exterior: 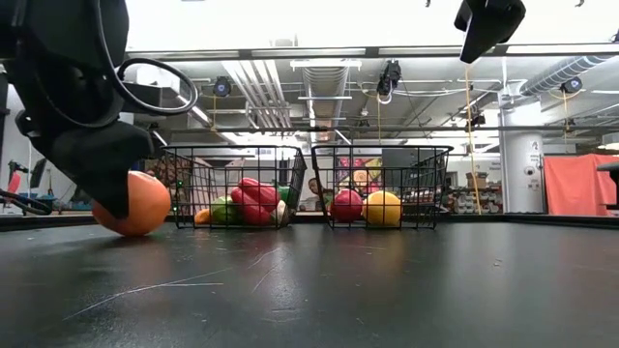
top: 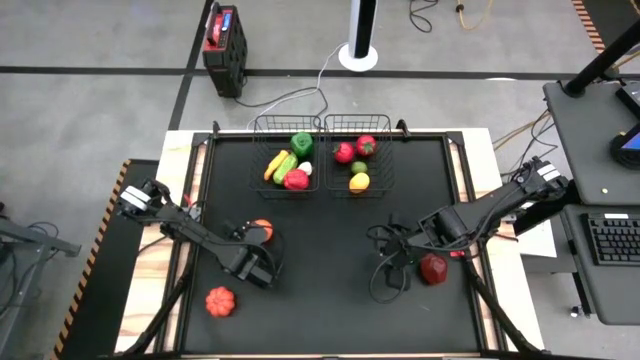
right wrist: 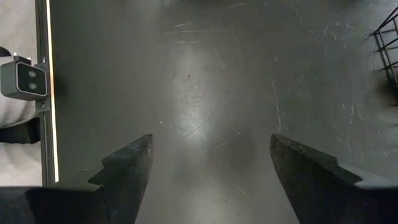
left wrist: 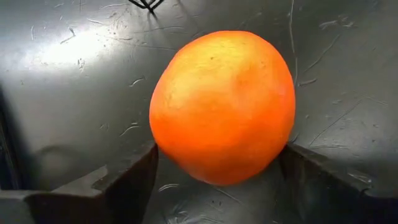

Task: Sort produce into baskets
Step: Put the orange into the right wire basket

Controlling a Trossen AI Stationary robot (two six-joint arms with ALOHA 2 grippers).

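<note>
Two jaws of the left gripper (left wrist: 217, 180) stand open around the round orange (left wrist: 222, 106); right gripper (right wrist: 208, 168) jaws spread

You have two dark, near-black arms: the left arm (top: 190, 228) runs across the lower left of the high view, the right arm (top: 480, 212) across the right. Each has a pale grey block at its outer end, at the frame's left and right edges. Looped black cables hang beside the right arm's wrist near centre frame. In the wrist views your fingers (right wrist: 127, 171) are matt black, wedge-shaped, with stepped inner edges.
</note>
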